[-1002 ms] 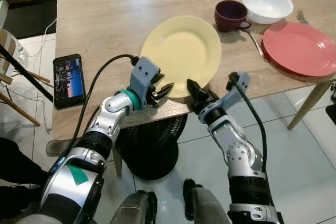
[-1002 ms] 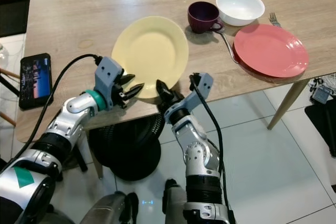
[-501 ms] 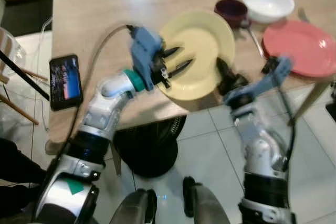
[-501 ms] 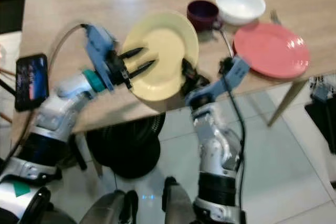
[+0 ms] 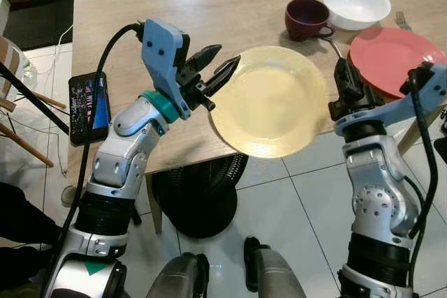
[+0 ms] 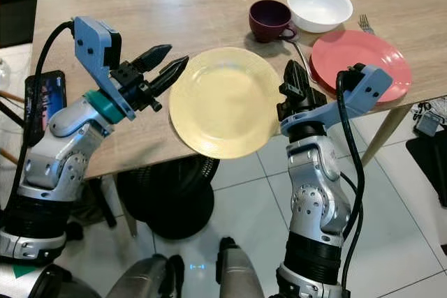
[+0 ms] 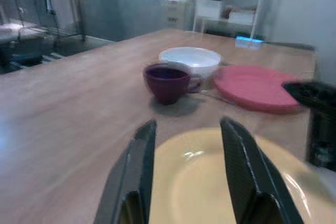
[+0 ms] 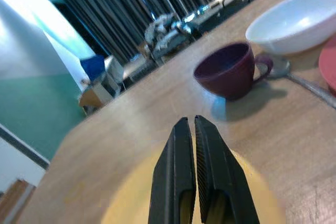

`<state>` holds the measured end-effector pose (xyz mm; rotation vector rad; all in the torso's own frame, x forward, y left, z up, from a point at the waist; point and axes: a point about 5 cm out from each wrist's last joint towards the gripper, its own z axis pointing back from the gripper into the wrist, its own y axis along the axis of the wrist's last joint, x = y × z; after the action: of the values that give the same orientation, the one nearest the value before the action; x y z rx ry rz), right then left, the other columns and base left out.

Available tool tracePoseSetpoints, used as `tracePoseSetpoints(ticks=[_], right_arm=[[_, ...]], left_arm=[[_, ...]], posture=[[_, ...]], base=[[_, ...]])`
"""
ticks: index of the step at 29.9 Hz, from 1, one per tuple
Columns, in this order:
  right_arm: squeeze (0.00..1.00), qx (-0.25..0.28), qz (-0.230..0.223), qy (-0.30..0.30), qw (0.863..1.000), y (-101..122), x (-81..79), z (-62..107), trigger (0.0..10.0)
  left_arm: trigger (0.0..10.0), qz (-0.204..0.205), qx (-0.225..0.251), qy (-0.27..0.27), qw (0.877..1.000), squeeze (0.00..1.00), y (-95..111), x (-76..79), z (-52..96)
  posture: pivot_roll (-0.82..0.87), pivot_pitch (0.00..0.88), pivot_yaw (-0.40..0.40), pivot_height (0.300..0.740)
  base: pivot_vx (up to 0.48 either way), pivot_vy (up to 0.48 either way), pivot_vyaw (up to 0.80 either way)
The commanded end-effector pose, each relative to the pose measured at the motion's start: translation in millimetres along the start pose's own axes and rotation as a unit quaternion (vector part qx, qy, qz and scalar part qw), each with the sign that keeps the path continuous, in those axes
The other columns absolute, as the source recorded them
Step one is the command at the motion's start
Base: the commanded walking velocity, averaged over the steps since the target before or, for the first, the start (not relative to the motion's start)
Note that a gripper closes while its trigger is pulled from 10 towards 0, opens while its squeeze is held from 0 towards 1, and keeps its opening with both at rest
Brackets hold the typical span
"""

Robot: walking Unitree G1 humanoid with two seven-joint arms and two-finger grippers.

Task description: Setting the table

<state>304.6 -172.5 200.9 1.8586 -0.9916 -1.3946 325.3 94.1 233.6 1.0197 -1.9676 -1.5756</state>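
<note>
The right gripper (image 5: pixel 343 75) is shut on nothing, clear of the yellow plate (image 5: pixel 269 101), which rests on the table, jutting past the edge. The left gripper (image 5: pixel 215 68), fingers apart, hovers at the plate's opposite rim.

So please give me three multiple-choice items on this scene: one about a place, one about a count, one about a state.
1. Where is the dark purple mug?
A. beside the white bowl
B. on the round red plate
C. on the floor

2. How many plates are there?
A. one
B. two
C. four

3. How is the round pale yellow plate placed?
A. resting on the table, held by no gripper, jutting past the wooden table edge
B. flat in the table's middle
C. stacked on the red plate

Answers: 1 A, mug and bowl stand side by side; 2 B, one yellow, one red; 3 A, the right wrist view shows fingers closed on nothing, clear of the plate, while the left gripper is open at its other side.
</note>
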Motion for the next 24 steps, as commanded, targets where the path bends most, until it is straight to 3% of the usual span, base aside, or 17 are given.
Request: tracePoseSetpoints(ticks=[1,4,7,8,9,13,17,19,24], right_arm=[[0.00,-0.054,0.000,-0.013,0.998,-27.2,5.1,3.4,10.0],[0.00,-0.107,0.012,-0.014,0.994,-58.4,1.4,8.6,10.0],[0.00,-0.119,0.017,-0.012,0.993,-64.6,-0.1,10.2,10.0],[0.00,-0.128,0.026,-0.009,0.991,-69.7,-4.1,10.7,10.0],[0.00,-0.130,0.028,-0.008,0.991,-71.0,-5.3,10.7,10.0],[0.00,-0.110,0.020,-0.004,0.994,-60.9,-6.0,8.9,10.0],[0.00,-0.077,0.014,0.006,0.997,-46.1,-5.4,8.4,10.0],[0.00,-0.055,0.007,0.017,0.998,-34.3,-8.6,9.4,10.0],[0.00,-0.039,0.001,0.025,0.999,-25.1,-11.0,9.9,10.0]], left_arm=[[10.0,-0.026,-0.037,0.021,0.999,0.00,-14.7,-2.3,4.4],[10.0,-0.030,-0.116,0.049,0.992,0.00,-40.0,-5.3,11.3],[10.0,-0.028,-0.135,0.052,0.989,0.00,-47.1,-5.4,12.7],[10.0,0.005,-0.175,0.058,0.983,0.00,-67.9,-8.3,11.4],[10.0,0.014,-0.186,0.059,0.981,0.00,-73.6,-8.9,11.2],[10.0,0.005,-0.163,0.035,0.986,0.00,-75.3,-10.7,0.3],[10.0,-0.025,-0.133,-0.007,0.991,0.00,-63.7,-10.3,-12.9],[10.0,-0.046,-0.129,-0.044,0.990,0.00,-57.2,-8.4,-19.2],[10.0,-0.043,-0.134,-0.085,0.986,0.00,-55.3,-5.0,-23.8]], posture=[[-0.02,0.087,0.064,0.740],[0.00,0.089,0.052,0.740],[0.00,0.089,0.052,0.740],[0.00,0.094,0.049,0.740],[0.00,0.094,0.049,0.740],[-0.02,0.102,0.052,0.740],[-0.04,0.112,0.059,0.740],[-0.05,0.123,0.062,0.740],[-0.05,0.126,0.063,0.740]], base=[[0.000,0.000,0.00],[0.000,0.000,0.00],[0.000,0.000,0.00],[0.000,0.000,0.00],[0.000,0.000,0.00],[0.000,0.000,0.00],[0.000,0.000,0.00],[0.000,0.000,0.00],[0.000,0.000,0.00]])
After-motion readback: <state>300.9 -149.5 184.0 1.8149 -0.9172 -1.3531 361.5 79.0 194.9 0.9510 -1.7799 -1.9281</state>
